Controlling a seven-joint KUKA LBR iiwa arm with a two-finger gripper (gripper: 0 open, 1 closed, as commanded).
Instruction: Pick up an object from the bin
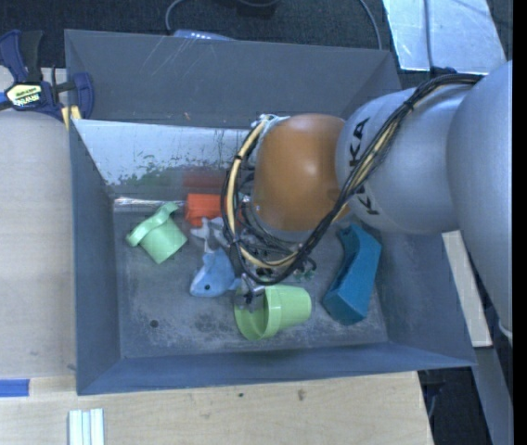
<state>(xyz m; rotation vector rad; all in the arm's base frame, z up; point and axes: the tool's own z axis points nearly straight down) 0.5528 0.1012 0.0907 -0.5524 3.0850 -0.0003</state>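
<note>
My gripper [250, 269] reaches down under the arm's orange cover, near the middle of the bin floor. It is right above a light blue flat piece [213, 276] and the rim of a green cup [275, 311] lying on its side near the front wall. Its lower part seems to touch or sit just over the cup's rim. An orange block [199, 209] lies just behind and left of it, partly hidden by the arm.
A pale green cup-shaped piece [159, 235] lies at the left of the bin floor. A teal blue block [354, 274] leans at the right, close to the arm. The arm's body and cables cover the back right of the bin.
</note>
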